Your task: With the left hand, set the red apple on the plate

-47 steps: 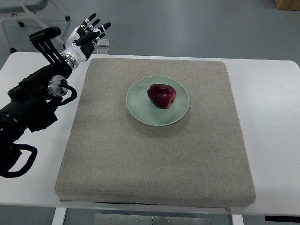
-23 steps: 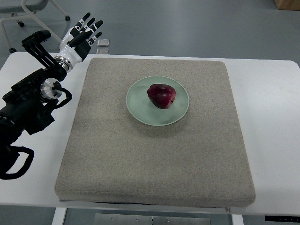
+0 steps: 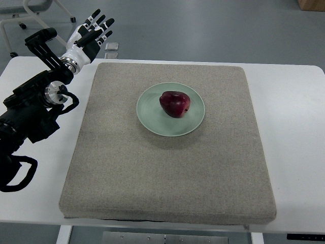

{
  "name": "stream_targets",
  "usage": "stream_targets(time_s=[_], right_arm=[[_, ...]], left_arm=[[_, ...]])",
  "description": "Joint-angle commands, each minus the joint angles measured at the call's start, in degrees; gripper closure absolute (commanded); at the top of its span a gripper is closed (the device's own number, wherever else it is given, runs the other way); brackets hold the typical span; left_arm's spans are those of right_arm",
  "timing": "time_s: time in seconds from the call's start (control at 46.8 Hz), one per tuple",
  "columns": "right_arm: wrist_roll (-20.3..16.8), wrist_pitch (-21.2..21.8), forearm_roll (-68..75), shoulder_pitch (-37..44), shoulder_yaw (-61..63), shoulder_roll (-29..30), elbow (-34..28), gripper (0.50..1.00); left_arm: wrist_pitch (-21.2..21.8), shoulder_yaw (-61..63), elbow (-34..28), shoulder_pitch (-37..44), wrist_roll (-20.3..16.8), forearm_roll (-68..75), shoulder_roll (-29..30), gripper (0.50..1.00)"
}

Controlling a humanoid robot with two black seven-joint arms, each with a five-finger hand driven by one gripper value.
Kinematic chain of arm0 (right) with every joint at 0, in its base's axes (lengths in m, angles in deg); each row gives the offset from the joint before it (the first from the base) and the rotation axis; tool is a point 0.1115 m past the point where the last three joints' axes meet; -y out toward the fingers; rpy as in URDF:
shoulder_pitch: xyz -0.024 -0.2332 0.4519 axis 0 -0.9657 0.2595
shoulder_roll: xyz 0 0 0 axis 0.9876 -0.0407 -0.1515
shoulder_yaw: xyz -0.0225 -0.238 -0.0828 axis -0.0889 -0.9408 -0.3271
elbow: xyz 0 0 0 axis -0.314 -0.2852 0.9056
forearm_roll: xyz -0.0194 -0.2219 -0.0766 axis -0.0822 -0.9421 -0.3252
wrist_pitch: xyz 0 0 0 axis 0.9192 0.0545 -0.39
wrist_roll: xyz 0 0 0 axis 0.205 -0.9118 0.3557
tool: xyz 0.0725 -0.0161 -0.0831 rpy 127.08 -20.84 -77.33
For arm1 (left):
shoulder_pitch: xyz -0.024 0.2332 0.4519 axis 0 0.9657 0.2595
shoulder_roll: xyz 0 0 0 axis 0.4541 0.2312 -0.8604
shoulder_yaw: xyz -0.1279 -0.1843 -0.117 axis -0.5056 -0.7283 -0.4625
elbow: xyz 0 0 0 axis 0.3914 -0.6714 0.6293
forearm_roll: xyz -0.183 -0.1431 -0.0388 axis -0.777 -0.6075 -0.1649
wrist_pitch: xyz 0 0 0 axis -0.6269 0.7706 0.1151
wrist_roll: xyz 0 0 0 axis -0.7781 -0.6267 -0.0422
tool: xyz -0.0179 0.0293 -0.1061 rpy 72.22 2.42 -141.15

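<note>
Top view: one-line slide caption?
Red apple resting on green plate atop the mat; left robot hand open, off the far-left corner.

Grey, smooth floor (image 3: 203, 30) across top of frame, evenly lit w/ soft sheen, no hard shadows. White flat tabletop (image 3: 294, 127) w/ rounded corners filling most of view. Square beige-grey fabric mat (image 3: 167, 173) lying on it, centred, table visible on both sides. Light grey tube-frame chair on castors (image 3: 30, 12) at top left, only partly in frame. Small silvery square object (image 3: 111, 47) on floor just beyond table edge. Tan wooden corner (image 3: 312, 4) at top right.
</note>
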Motion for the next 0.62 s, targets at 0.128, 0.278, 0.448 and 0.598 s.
stream_targets(time_s=[0.128,0.278,0.448,0.598], right_arm=[[0.1,0.0,0.0,0.0,0.0,0.0,0.0,0.568],[0.0,0.0,-0.1,-0.1,0.0,0.0,0.0,0.57],[0.0,0.1,0.0,0.0,0.0,0.0,0.0,0.57],[0.1,0.1,-0.3,0.1,-0.4,0.0,0.0,0.568]], left_arm=[[-0.1,0.0,0.0,0.1,0.0,0.0,-0.1,0.5],[-0.1,0.0,0.0,0.6,0.0,0.0,0.0,0.5],[-0.2,0.0,0.0,0.7,0.0,0.0,0.0,0.5],[-0.1,0.0,0.0,0.6,0.0,0.0,-0.3,0.5]])
